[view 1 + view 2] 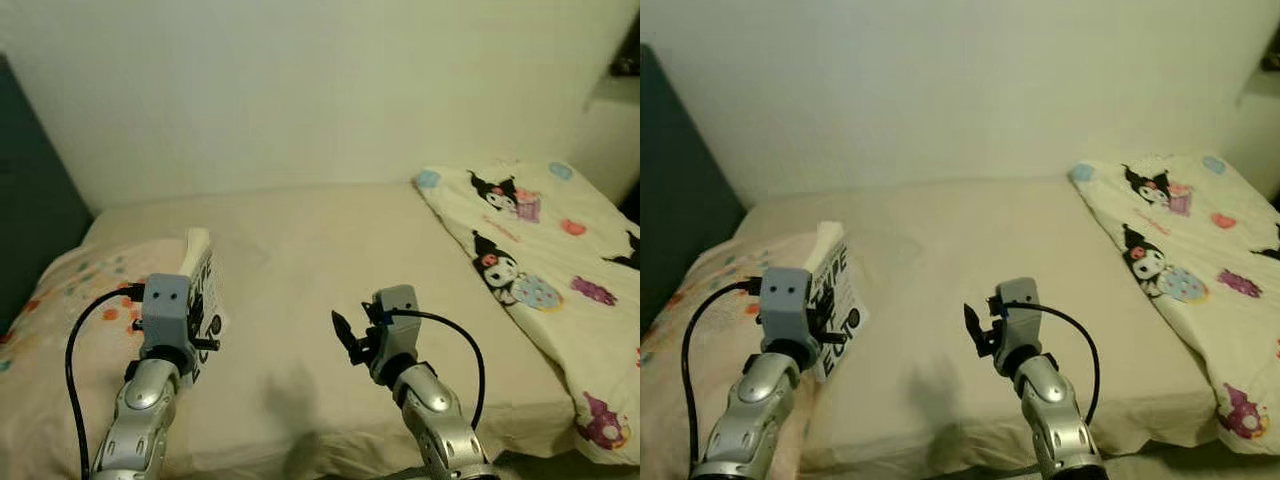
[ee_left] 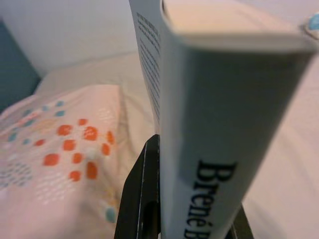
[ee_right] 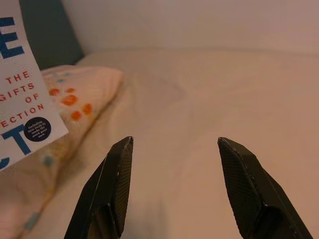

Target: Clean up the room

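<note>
Above the bed (image 1: 300, 290), my left gripper (image 1: 200, 335) clamps the book (image 1: 203, 290); right gripper (image 3: 172, 184) released; stowing remains.

A cream bed (image 1: 330, 250) stood against a pale wall (image 1: 300, 90), with a dark headboard (image 1: 30, 200) at its left.
</note>
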{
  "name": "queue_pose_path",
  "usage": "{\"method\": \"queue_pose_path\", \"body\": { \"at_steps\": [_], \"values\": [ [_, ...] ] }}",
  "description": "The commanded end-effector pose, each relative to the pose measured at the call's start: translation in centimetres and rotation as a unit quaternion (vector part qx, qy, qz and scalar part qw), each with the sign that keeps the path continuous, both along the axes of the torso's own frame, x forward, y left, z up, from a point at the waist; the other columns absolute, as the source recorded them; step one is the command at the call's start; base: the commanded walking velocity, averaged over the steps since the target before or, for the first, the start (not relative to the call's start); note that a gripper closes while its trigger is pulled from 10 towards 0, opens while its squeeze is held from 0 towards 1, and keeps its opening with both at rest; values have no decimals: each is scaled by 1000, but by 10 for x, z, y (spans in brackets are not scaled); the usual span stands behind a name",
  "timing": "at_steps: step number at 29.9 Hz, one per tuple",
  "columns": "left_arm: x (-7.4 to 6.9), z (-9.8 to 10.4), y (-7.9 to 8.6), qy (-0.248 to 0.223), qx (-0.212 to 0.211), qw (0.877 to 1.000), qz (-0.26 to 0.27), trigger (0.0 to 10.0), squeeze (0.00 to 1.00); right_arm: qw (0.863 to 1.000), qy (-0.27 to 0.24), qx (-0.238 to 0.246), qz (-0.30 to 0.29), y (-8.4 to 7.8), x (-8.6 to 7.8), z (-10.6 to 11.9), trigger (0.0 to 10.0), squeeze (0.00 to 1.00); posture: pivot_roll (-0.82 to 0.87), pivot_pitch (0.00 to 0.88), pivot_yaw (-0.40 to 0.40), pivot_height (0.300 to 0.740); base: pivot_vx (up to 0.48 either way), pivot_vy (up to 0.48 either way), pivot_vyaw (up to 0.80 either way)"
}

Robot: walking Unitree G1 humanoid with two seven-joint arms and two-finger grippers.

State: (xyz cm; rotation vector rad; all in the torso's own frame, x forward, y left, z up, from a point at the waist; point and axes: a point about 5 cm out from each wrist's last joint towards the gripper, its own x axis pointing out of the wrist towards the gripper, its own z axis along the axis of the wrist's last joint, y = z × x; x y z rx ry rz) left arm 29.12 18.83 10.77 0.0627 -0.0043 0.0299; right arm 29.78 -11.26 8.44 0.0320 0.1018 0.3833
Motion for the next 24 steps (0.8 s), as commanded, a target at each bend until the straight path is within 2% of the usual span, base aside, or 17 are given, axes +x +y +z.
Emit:
{"method": "queue_pose_path", "body": {
  "at_steps": [1,9,11,13,19,24],
  "values": [
    [-1,4,-4,-11,5,1000,-8,10000,0,1000,7,1,-4,-4,-2,-4,10000,0,-47,77,21,740,0,-480,0],
    [-1,3,-7,-8,1,1000,-11,10000,0,1000,7,2,-3,-4,-2,-4,10000,0,-48,77,21,740,0,-480,0],
    [-1,2,-8,-7,-17,1000,-12,10000,0,1000,7,2,-4,-4,-3,-4,10000,0,-49,78,22,740,0,0,0],
    [-1,1,-8,-3,-17,1000,-11,10000,0,1000,8,2,-5,-5,-3,-5,10000,0,-49,79,22,740,0,0,0],
    [0,-2,-9,7,0,1000,-15,10000,0,1000,10,-6,-5,-4,-3,-6,10000,0,-48,79,25,740,0,0,0],
    [0,-2,-10,9,-2,1000,-16,10000,0,1000,10,-21,-5,-4,-3,-7,10000,0,-48,78,26,740,0,0,0]
  ]
}}
